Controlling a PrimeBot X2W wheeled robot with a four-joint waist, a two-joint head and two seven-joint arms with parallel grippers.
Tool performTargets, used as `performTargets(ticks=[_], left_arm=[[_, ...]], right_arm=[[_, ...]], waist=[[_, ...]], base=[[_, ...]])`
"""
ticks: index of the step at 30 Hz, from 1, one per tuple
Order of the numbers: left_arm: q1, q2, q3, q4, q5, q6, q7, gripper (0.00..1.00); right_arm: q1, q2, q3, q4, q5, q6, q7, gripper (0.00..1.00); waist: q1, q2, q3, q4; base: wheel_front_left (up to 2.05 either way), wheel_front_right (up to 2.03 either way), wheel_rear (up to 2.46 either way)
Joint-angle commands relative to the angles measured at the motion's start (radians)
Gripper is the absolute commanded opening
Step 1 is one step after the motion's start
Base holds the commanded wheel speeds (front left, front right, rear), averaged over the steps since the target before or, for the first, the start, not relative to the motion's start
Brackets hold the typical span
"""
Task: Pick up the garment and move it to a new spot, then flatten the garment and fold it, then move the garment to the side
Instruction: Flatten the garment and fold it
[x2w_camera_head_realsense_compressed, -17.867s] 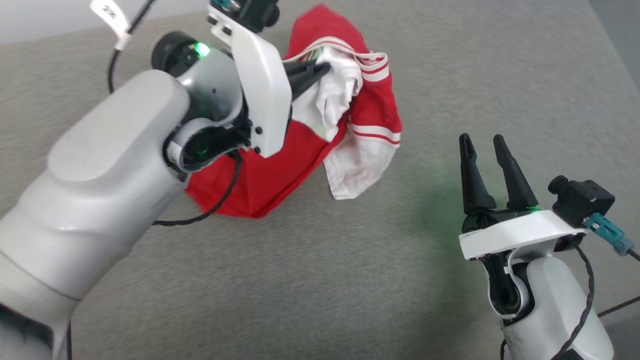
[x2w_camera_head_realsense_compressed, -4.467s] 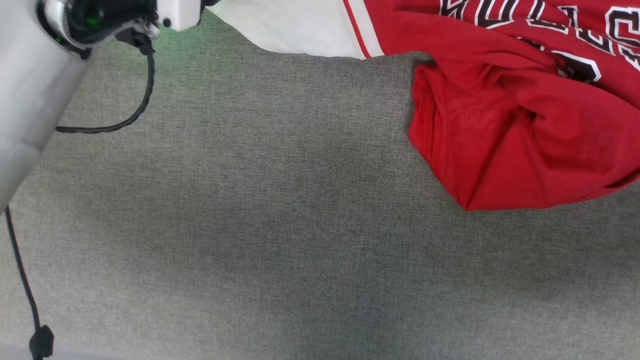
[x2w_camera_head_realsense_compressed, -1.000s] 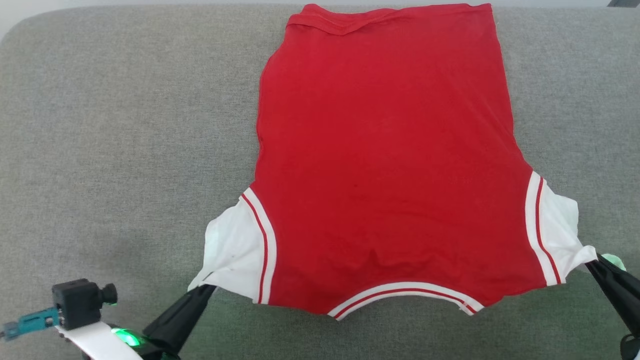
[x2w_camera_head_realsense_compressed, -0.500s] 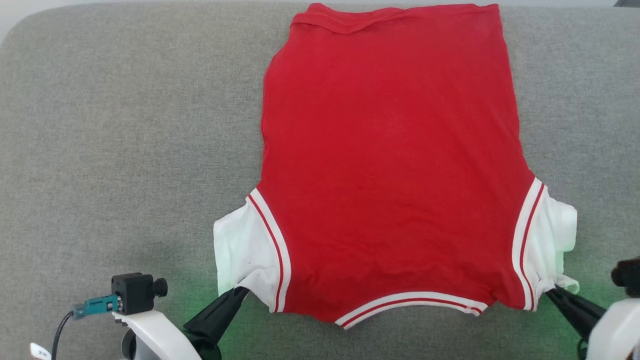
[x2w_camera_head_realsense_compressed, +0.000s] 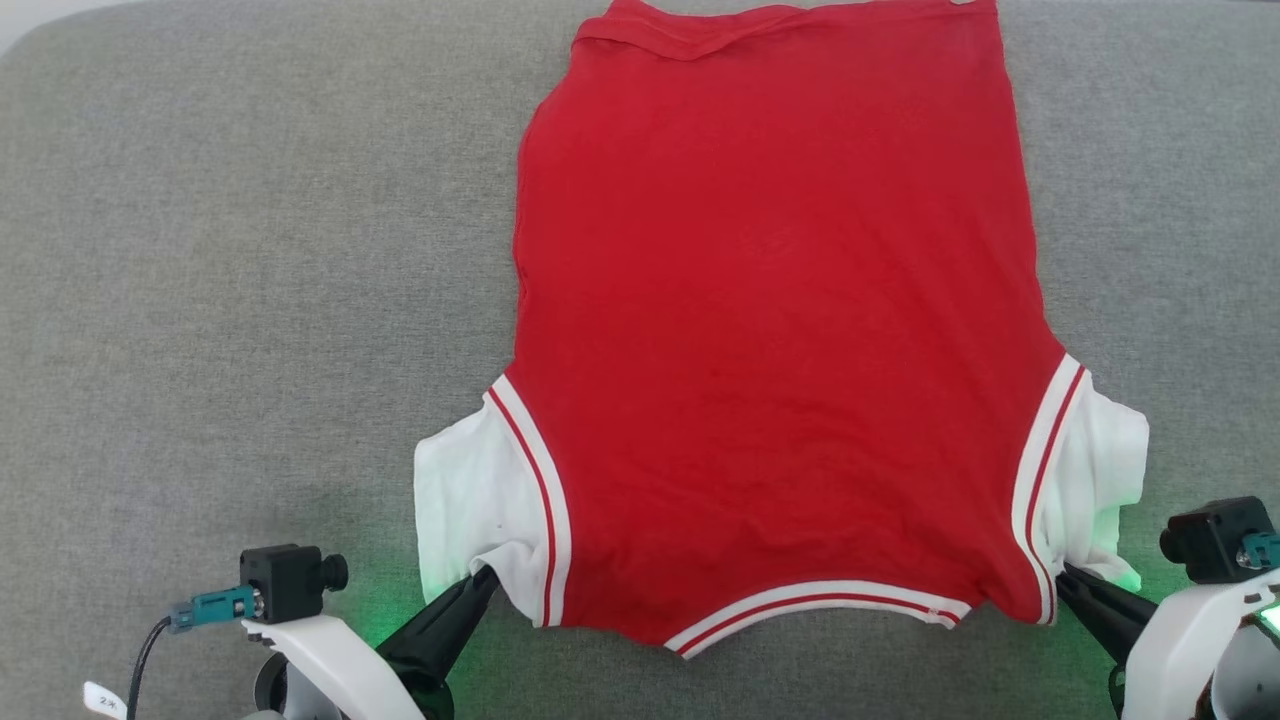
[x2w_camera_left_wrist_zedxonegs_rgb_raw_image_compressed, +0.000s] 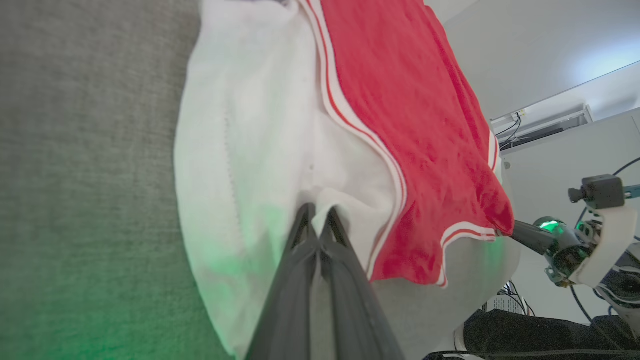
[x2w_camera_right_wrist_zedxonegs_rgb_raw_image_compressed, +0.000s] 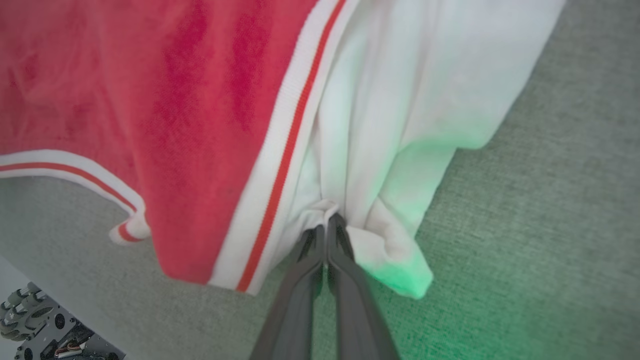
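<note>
Jaws of the left gripper (x2w_camera_head_realsense_compressed: 483, 580) clamp one white sleeve of the bright red soft-fabric T-shirt (x2w_camera_head_realsense_compressed: 770, 330). The right gripper (x2w_camera_head_realsense_compressed: 1064, 575) has its jaws clamped on the other sleeve.

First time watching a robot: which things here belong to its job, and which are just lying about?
In the job: red garment, spread flat; left gripper and right gripper, each shut on it.
Just there: grey fabric surface; white wall.

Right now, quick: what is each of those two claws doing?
Left gripper: closed, pinching the garment.
Right gripper: closed, pinching the garment at its other side.
</note>
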Motion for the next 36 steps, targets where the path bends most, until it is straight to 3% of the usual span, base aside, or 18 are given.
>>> performTargets(ticks=[1,2,3,4,9,13,18,22,30,36], left_arm=[[-0.014,-0.002,-0.001,-0.007,-0.001,-0.005,-0.008,0.00],[-0.016,0.001,-0.001,-0.011,-0.002,-0.005,-0.011,0.00],[-0.016,0.001,-0.001,-0.011,-0.002,-0.005,-0.011,0.00],[-0.016,0.004,-0.002,-0.018,-0.003,-0.005,-0.014,0.00],[-0.003,0.025,0.002,-0.060,0.006,-0.005,-0.030,0.00],[-0.001,0.043,0.001,-0.098,0.029,-0.005,-0.040,0.00],[-0.035,0.037,-0.003,-0.130,0.059,-0.006,-0.038,0.00],[-0.075,0.020,-0.012,-0.149,0.089,-0.006,-0.024,0.00],[-0.157,-0.017,-0.040,-0.177,0.122,-0.005,-0.005,0.00],[-0.198,-0.025,-0.061,-0.201,0.107,-0.006,-0.014,0.00]], right_arm=[[-0.016,0.011,0.025,0.016,0.004,0.000,-0.005,0.19],[-0.020,0.010,0.024,0.011,0.005,0.000,-0.011,0.49],[-0.020,0.010,0.024,0.011,0.005,0.000,-0.011,0.49],[-0.023,0.007,0.017,0.003,0.000,0.000,-0.017,1.00],[0.007,-0.032,-0.076,-0.086,-0.016,-0.001,0.011,1.00],[0.017,-0.071,-0.247,-0.241,0.007,0.000,0.114,1.00],[-0.123,-0.125,-0.379,-0.290,0.047,0.000,0.218,1.00],[-0.345,-0.144,-0.375,-0.183,0.028,0.000,0.265,1.00],[-0.860,-0.106,-0.166,0.207,-0.096,0.000,0.355,1.00],[-1.117,-0.103,-0.073,0.481,-0.186,0.000,0.415,1.00]], waist=[[0.0000,-0.0001,-0.002,-0.003],[0.0000,-0.0001,-0.002,-0.004],[0.0000,-0.0001,-0.002,-0.004],[0.0000,-0.0001,-0.002,-0.004],[0.0000,-0.0001,0.000,0.000],[0.0000,-0.0001,0.021,0.019],[0.0000,-0.0001,0.066,0.052],[0.0000,-0.0001,0.116,0.095],[0.0000,-0.0001,0.235,0.175],[0.0000,-0.0001,0.283,0.241]], base=[[0.00,0.00,0.00],[0.00,0.00,0.00],[0.00,0.00,0.00],[0.00,0.00,0.00],[0.00,0.00,0.00],[0.00,0.00,0.00],[0.00,0.00,0.00],[0.00,0.00,0.00],[0.00,0.00,0.00],[0.00,0.00,0.00]])
